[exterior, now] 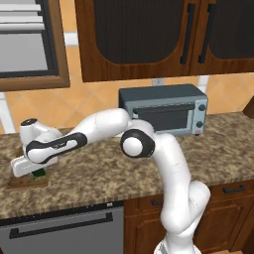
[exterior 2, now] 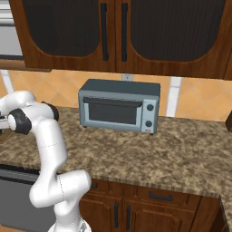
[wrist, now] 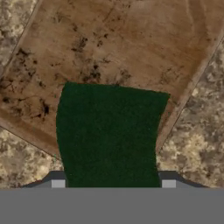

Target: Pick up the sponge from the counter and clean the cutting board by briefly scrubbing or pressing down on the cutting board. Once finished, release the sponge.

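Observation:
My gripper (wrist: 113,183) is shut on the sponge (wrist: 109,135), a dark-green block held between the two fingertips (wrist: 58,183). Right beneath it lies the brown wooden cutting board (wrist: 118,48), with visible grain. In the left base view the arm reaches far left across the counter (exterior: 109,171). There the gripper (exterior: 35,172) holds the sponge (exterior: 39,174) down at the cutting board (exterior: 25,184) near the counter's left end. I cannot tell whether the sponge presses on the wood or hangs just above it.
A grey toaster oven (exterior: 163,110) stands against the back wall at mid-counter, also seen in the right base view (exterior 2: 120,106). Dark wood cabinets (exterior: 149,34) hang overhead. A wood-framed window (exterior: 30,47) is above the board. A dishwasher front (exterior: 64,230) sits under the counter.

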